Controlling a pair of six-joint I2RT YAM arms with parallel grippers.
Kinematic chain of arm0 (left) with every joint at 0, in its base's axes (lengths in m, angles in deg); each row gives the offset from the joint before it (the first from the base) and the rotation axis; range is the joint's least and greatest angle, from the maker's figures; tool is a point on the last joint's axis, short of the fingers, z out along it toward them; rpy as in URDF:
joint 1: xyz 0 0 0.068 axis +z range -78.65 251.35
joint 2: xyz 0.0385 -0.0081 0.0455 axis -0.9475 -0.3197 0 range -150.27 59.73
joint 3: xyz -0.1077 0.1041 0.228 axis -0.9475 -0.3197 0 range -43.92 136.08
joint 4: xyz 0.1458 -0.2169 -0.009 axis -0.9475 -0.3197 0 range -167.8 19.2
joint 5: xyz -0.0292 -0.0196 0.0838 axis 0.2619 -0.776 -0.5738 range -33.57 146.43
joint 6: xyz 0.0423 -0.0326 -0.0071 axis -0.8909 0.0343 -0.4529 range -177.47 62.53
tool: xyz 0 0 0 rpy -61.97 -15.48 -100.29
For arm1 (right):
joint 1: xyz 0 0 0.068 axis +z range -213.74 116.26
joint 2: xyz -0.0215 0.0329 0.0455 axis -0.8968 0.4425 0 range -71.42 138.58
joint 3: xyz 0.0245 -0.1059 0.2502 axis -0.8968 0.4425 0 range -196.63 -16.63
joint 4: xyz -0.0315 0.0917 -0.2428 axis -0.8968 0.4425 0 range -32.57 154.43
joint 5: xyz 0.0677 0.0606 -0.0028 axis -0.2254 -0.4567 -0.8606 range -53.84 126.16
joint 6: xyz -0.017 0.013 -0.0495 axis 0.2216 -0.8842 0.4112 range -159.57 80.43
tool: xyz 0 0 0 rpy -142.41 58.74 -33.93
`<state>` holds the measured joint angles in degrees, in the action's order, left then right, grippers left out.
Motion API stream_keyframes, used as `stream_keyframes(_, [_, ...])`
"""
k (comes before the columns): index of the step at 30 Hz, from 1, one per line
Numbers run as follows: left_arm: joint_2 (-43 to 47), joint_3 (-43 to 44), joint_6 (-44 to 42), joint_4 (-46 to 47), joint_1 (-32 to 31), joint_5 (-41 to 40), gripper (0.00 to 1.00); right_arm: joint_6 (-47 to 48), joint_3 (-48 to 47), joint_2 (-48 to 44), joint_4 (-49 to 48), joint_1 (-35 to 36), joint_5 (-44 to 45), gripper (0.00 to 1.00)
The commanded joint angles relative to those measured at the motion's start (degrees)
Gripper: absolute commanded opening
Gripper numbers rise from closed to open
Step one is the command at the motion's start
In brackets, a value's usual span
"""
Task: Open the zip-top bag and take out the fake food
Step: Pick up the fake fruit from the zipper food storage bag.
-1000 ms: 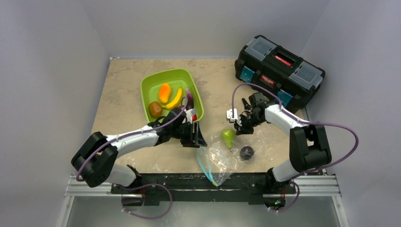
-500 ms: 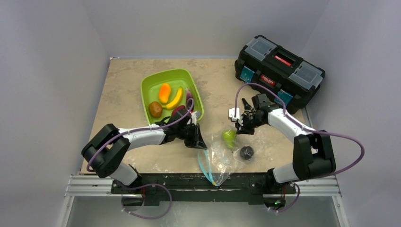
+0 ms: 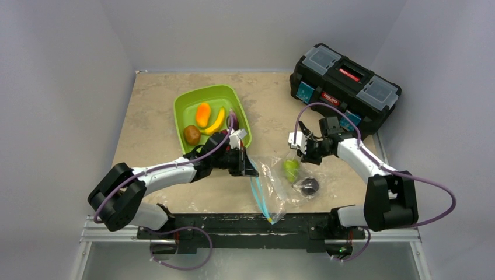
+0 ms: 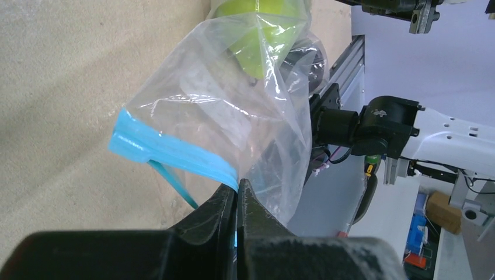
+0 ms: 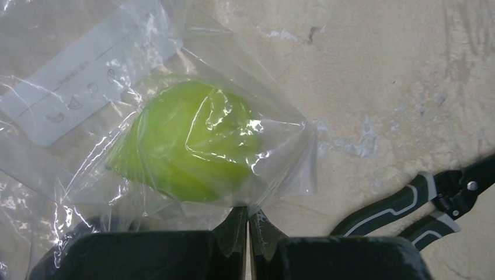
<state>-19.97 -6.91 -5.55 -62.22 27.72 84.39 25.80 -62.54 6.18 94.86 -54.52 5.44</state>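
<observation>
The zip-top bag (image 3: 274, 188) is a clear crinkly bag stretched between my two grippers, near the table's front edge. My left gripper (image 3: 251, 170) is shut on its teal-blue zipper strip (image 4: 175, 153), which runs into the closed jaws of the left gripper (image 4: 238, 188). My right gripper (image 3: 296, 157) is shut on the bag's far plastic edge, as the right gripper (image 5: 248, 211) shows in its wrist view. Inside the bag lie a green pear (image 5: 187, 146) and a dark plum (image 3: 308, 186). Other fake food, an orange piece (image 3: 202, 114), a banana (image 3: 216, 121) and a kiwi (image 3: 191, 134), sits in the tray.
The lime-green tray (image 3: 177, 119) stands behind my left arm. A black toolbox (image 3: 344, 81) occupies the back right corner. Black-handled pliers (image 5: 420, 204) lie on the table behind the bag. The table's front edge and rail run just below the bag.
My left gripper has shut on the zipper strip. The right arm has drawn its edge of the bag to the right, so the bag is stretched out and the pear has shifted right.
</observation>
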Motion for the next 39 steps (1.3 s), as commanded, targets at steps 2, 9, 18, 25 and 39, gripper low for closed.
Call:
stream_keyframes(2, [-1.87,-0.04,0.00,2.66,-0.07,-0.45,0.00,3.41,1.44,-0.63,4.56,-0.37,-0.45,0.00])
stream_keyframes(9, [-3.67,1.65,-1.17,2.32,-0.07,1.72,0.00,10.67,-0.42,-9.28,11.66,-0.34,-7.66,0.47])
stream_keyframes(18, [-3.58,2.11,-2.07,0.95,-0.14,2.05,0.00,24.33,-7.88,-6.96,23.39,-0.25,-10.59,0.54])
stream_keyframes(25, [-4.14,2.83,-2.26,0.77,-0.13,2.60,0.00,34.05,-6.22,-4.02,25.12,1.49,-9.57,0.48])
stream_keyframes(39, [-6.36,4.66,-4.31,-2.10,-0.14,3.28,0.00,26.61,-1.79,6.48,11.85,7.17,-0.54,0.23])
